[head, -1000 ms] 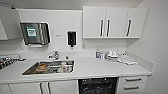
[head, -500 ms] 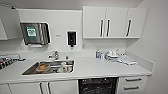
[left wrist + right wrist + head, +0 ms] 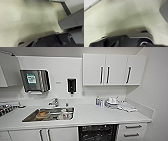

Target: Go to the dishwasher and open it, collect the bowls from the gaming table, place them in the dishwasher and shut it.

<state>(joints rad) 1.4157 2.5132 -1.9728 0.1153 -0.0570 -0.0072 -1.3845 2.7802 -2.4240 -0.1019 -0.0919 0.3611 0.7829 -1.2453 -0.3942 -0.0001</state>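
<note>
Left wrist view: the left claw (image 3: 41, 41) shows as dark hardware hanging over a pale, speckled cream floor (image 3: 25, 22). Whether it is spread or pressed together cannot be told. Beside it rises a slanted grey slab (image 3: 71, 21), and past that a dark skirting strip (image 3: 65, 7) runs along the foot of a white wall. The right claw (image 3: 121, 41) hangs over the same speckled floor, with its shadow just beyond it. Its state cannot be told either. A rounded grey shape (image 3: 164, 10) lies off to one side of it.

Ahead of both claws, in the head view, the built-in dishwasher (image 3: 97, 132) sits under the long white counter (image 3: 100, 115). Its dark interior faces the robot, with racks faintly visible. White cabinet doors (image 3: 60, 134) flank it on one side and white drawers with bar handles (image 3: 132, 130) on the other.

In the counter is a steel sink (image 3: 50, 114) with an orange-brown item and some white pieces in it. A chrome tap (image 3: 53, 102) stands behind it. Farther along are a small blue-topped bottle (image 3: 97, 100), stacked white crockery (image 3: 112, 101) and a light cloth (image 3: 127, 107).

On the wall are a steel towel dispenser (image 3: 35, 80) with a green label too blurred to read, a black soap dispenser (image 3: 71, 85), and white upper cupboards with dark vertical handles (image 3: 113, 69).
</note>
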